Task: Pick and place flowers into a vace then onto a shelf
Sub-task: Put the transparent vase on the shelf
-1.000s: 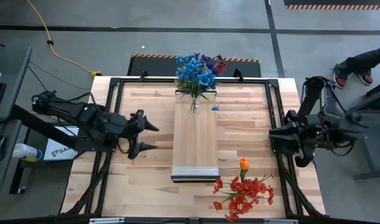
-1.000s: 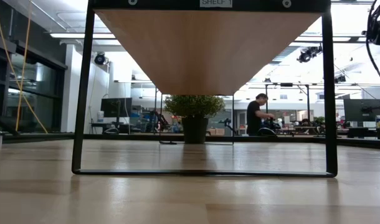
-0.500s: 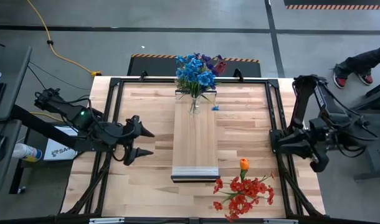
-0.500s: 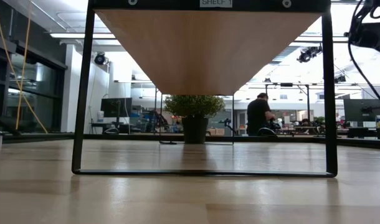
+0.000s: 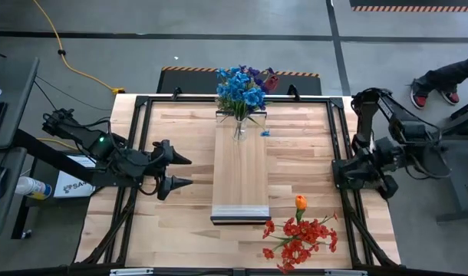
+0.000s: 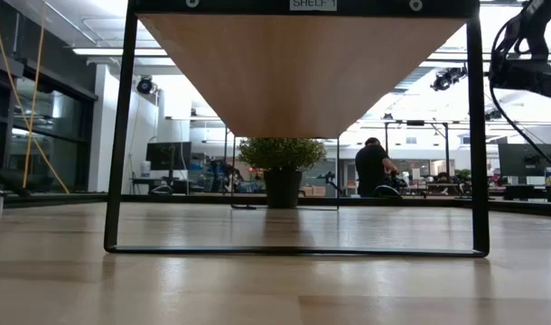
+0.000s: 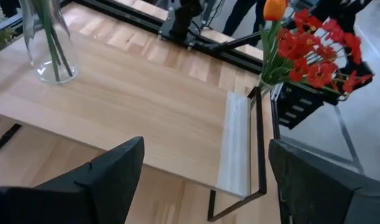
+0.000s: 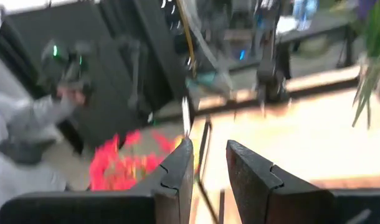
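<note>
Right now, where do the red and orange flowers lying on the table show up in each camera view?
High view: the red and orange flowers lie at the bottom, right of the shelf end.
Low view: not in it.
Left wrist view: top right, beyond the shelf's pale end edge.
Right wrist view: a red blur at lower left.
Shared landmark: the shelf's pale end edge.

We see bare table on both sides of the shelf, in the left and right middle of the frame. The glass vase with blue flowers blocks the shelf's upper end. Red and orange flowers lie in the way at the lower right. Under the shelf the gap looks free.
</note>
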